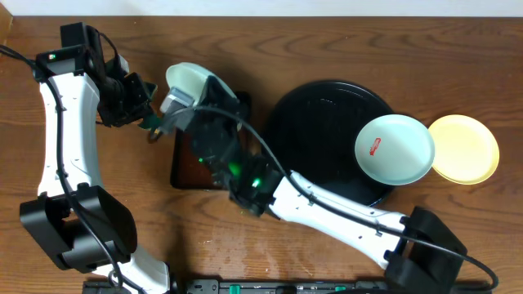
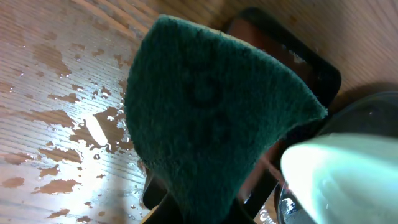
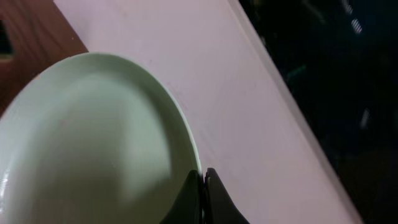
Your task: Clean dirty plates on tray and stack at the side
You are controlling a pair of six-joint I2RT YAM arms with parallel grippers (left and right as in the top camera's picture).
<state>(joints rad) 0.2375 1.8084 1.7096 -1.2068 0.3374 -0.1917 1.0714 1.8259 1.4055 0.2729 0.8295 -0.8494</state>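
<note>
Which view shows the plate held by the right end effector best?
Right wrist: the held plate fills the frame's lower left, rim pinched by the right end effector. Overhead shows it tilted, partly hidden; left wrist, a blurred edge.

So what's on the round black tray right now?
One mint-white plate with a red smear, at the tray's right edge. The right arm hides the tray's lower rim.

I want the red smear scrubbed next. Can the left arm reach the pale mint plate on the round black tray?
Probably not directly: the right arm, holding another mint plate, stretches across between, and the red-smeared mint plate sits at the round black tray's far right side.
</note>
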